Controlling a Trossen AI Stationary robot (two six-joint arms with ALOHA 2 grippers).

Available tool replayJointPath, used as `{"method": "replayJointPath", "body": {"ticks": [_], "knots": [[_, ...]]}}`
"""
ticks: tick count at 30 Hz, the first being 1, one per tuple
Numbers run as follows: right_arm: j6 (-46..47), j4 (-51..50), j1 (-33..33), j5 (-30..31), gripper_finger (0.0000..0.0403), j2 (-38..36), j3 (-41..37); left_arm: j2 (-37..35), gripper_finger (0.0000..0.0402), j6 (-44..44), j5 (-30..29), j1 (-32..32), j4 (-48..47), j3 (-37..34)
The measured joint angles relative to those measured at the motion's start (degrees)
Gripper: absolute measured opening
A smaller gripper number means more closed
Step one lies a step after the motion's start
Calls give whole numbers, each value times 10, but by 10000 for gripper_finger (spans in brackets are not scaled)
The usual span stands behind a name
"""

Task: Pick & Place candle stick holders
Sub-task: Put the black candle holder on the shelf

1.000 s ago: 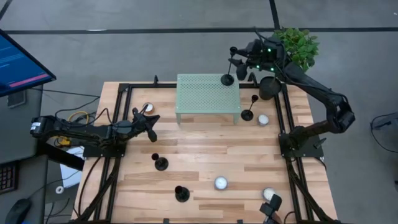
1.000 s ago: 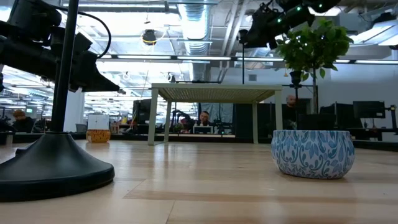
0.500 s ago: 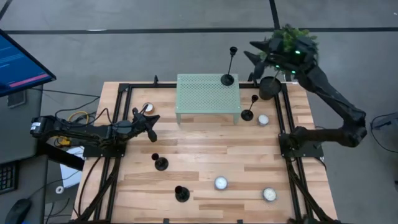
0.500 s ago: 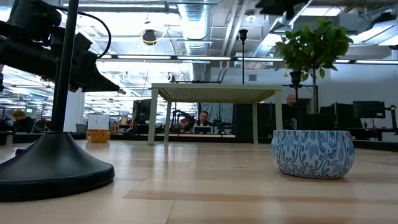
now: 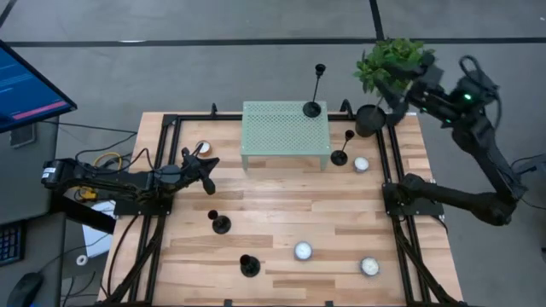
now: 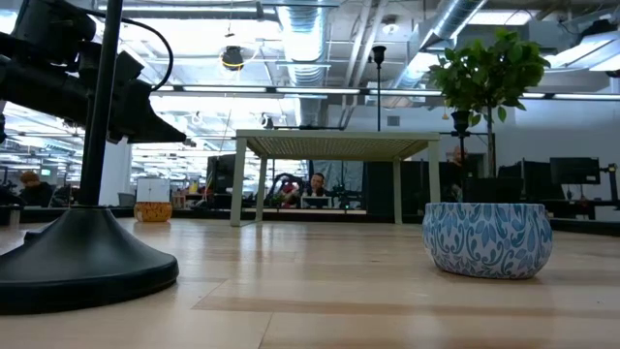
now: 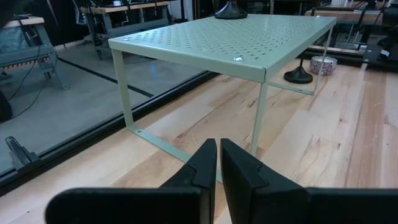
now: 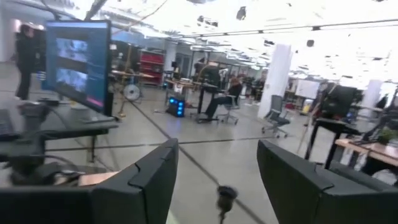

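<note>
One tall black candle stick holder [image 5: 314, 94] stands by its disc base on the far right corner of the green perforated stand [image 5: 286, 132]; in the low view the holder [image 6: 379, 87] rises above the stand top. A second holder [image 5: 341, 152] stands on the table right of the stand. Two more tall ones [image 5: 221, 223] [image 5: 248, 266] stand near the front. My right gripper [image 5: 396, 85] [image 8: 217, 168] is open and empty, raised beside the plant, right of the stand. My left gripper [image 5: 206, 164] [image 7: 217, 155] is shut, at the table's left, pointing at the stand.
A black pot [image 5: 369, 119] with a green plant [image 5: 388, 58] stands at the far right corner. Small white bowls [image 5: 361, 164] [image 5: 303, 251] [image 5: 368, 267] [image 5: 202, 149] lie about the table. A blue-patterned bowl [image 6: 487, 237] and a holder's base [image 6: 82, 257] fill the low view's foreground.
My right gripper has drawn back from the top of the tall holder on the stand, going toward the table's right edge and up, past the plant. The holder stays upright on the stand's corner.
</note>
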Motion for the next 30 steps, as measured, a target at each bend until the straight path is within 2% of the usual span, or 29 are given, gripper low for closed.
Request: {"method": "replayJointPath", "body": {"ticks": [6, 17, 21, 25, 30], "knots": [[2, -98, 34, 0, 194, -50, 0, 0, 23, 0, 0, 0, 17, 0], [57, -252, 121, -2, 163, -109, -1, 0, 23, -32, 22, 0, 126, 0], [89, -258, 150, -2, 149, -131, -22, 0, 23, -35, 47, 0, 191, 0], [107, -238, 169, -1, 133, -160, -62, 0, 23, -1, 57, 0, 272, 0], [122, -205, 180, 0, 114, -187, -117, 9, 19, -1, 78, 0, 279, 45]]}}
